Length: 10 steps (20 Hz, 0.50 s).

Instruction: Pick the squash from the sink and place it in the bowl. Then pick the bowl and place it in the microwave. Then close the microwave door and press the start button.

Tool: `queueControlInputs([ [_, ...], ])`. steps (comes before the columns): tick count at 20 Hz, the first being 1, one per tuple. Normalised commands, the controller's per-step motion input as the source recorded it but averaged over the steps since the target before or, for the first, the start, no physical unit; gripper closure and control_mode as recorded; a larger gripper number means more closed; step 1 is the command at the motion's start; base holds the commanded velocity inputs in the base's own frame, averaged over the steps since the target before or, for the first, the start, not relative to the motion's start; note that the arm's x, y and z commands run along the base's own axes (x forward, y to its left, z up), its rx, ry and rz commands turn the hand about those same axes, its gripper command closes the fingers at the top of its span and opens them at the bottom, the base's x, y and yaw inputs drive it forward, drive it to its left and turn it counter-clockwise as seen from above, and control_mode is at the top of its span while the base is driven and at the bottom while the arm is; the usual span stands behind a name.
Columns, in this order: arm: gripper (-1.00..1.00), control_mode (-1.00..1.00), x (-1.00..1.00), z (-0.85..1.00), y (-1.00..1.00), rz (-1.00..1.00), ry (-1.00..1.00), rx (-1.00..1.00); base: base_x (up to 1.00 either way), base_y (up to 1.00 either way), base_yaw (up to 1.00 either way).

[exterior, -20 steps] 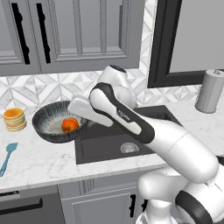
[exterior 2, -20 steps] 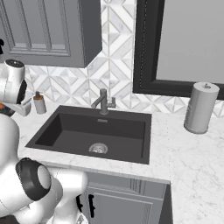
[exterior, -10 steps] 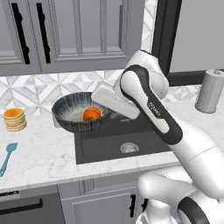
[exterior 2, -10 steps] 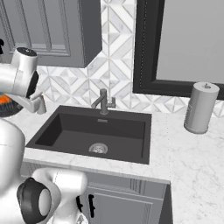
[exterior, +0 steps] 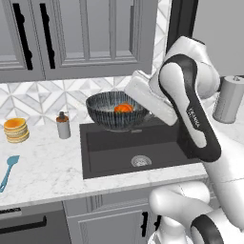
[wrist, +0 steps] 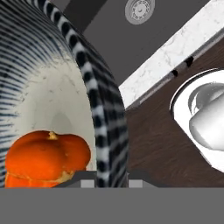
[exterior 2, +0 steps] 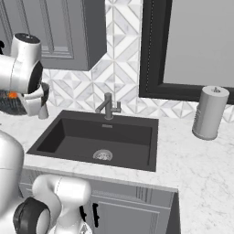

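The dark ribbed bowl (exterior: 114, 117) hangs tilted in the air over the back left of the sink (exterior: 138, 147). The orange squash (exterior: 124, 108) lies inside it. My gripper (exterior: 144, 113) is shut on the bowl's right rim. In the hand view the striped rim (wrist: 105, 131) runs between my fingertips (wrist: 87, 178), with the squash (wrist: 46, 157) on the pale inside and the sink drain (wrist: 139, 9) beyond. From the right base view the bowl (exterior 2: 13, 104) and squash (exterior 2: 13, 95) sit at the left edge beside the sink (exterior 2: 73, 137). The microwave and its door are out of view.
A faucet (exterior 2: 107, 106) stands behind the sink. A paper towel roll (exterior: 230, 99) is on the counter to the right. Left of the sink are a small bottle (exterior: 63, 125), a stack of orange-tan discs (exterior: 16, 130) and a blue spatula (exterior: 7, 171). Grey cabinets hang overhead.
The arm has lifted the bowl with the squash off the left counter and carried it up and to the right, over the sink. The grip has stayed shut.
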Motion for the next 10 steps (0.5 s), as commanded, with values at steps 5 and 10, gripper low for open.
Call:
queueControlInputs([
  [5, 1.0, -1.0, -0.57, 0.0, -0.71, -0.27, 0.03, 0.0, 0.0, 0.0, 0.0],
  [10, 1.0, -1.0, -0.26, 0.02, -0.56, -0.29, 0.0, 0.0, 0.0, 0.0, 0.0],
])
